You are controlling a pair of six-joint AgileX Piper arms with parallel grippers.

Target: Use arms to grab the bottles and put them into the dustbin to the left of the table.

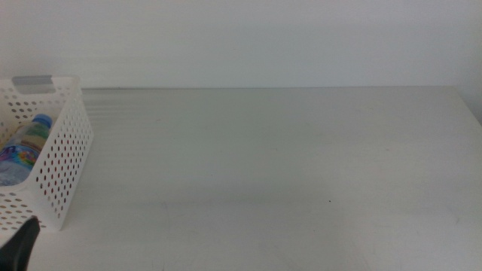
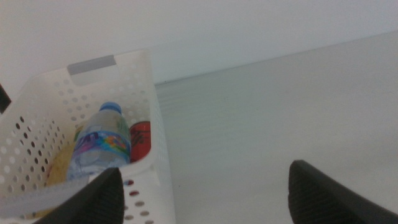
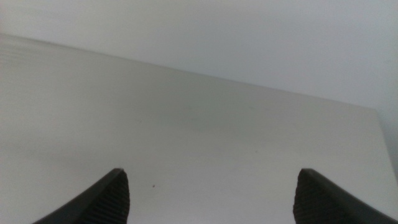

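The white perforated dustbin (image 1: 66,154) stands at the table's (image 1: 286,165) left edge. Inside it lies a blue-capped water bottle (image 1: 26,139). The left wrist view looks into the dustbin (image 2: 146,81) and shows that water bottle (image 2: 102,140), a red can (image 2: 141,138) beside it and a yellowish bottle (image 2: 59,168) partly hidden under it. My left gripper (image 2: 205,196) hovers open just in front of the dustbin; one dark finger (image 1: 21,242) shows at the middle view's bottom left corner. My right gripper (image 3: 208,199) is open over bare tabletop, holding nothing.
A pale wall runs behind the table's far edge. The table's right edge (image 1: 471,109) shows at the far right. A tiny dark speck (image 1: 329,201) marks the tabletop.
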